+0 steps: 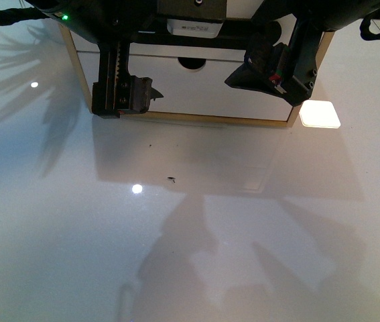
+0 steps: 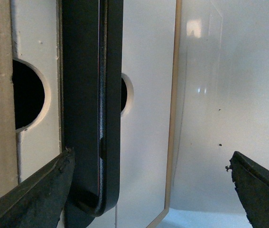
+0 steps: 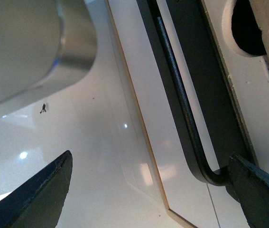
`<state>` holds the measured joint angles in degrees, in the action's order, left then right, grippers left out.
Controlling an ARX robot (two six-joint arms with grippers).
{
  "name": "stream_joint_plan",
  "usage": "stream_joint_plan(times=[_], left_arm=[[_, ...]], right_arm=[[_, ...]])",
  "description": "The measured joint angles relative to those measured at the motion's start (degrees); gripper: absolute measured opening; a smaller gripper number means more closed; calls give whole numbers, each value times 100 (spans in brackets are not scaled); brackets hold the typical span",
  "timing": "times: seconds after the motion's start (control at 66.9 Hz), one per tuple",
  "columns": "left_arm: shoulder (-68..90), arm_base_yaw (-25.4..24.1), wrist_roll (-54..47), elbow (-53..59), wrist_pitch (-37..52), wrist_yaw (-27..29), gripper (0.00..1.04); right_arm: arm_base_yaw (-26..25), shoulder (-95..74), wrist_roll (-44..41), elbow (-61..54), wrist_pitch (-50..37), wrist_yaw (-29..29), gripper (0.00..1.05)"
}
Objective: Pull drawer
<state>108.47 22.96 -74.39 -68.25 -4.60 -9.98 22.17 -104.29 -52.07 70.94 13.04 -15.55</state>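
Black bar handle (image 2: 106, 118), hard and smooth-coated, stands on a black oval plate (image 2: 79, 95) on the white front of the drawer (image 2: 39, 142), with a half-round notch (image 2: 27, 95) at the drawer's wood-edged top. The drawer appears shut in the light-wood cabinet (image 1: 210, 119), straight ahead of both sets of fingers, and the plain handle-less front (image 2: 148, 118) lies alongside it. The left gripper (image 2: 152, 161) is spread wide and holds nothing. One bent end of the handle lies between its fingers, close against one finger (image 2: 39, 190) and well apart from the other. The right gripper (image 3: 151, 156) is also wide open and empty, with the bar's other bend just at one fingertip (image 3: 257, 185). Contact cannot be told in either wrist view. Judgement: the handle is rigid and somewhat slick, so the best hold is to close across the straight bar just beside a bend, or to hook a finger behind it. The gap between bar and plate looks narrow. The drawer is probably light board; a pull square to the front should keep it from racking. The glossy white table (image 1: 176, 235) behind the fingers gives open room for the draw. It shows only a dark speck (image 1: 171, 178) and a bright white square (image 1: 320, 114) near the right fingers, at the cabinet corner.
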Motion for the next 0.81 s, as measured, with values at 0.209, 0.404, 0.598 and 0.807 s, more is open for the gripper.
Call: stream_joint_plan(times=[0.209,0.404,0.598,0.807], left_arm=[[72,-28,0,-20,11,76,97],[140,-63,4,-22,7,81,97],[157,-63,13,-22,-17,87,97],[157,-52,31,-22,-219,-4,97]], right_arm=[[-4,-190,22,94,-98,-50,96],[-2,-348,68,192,-105,-87,96],[7,-391,120,210,-66,-120,96],[22,-391,120,282,256,-168,96]])
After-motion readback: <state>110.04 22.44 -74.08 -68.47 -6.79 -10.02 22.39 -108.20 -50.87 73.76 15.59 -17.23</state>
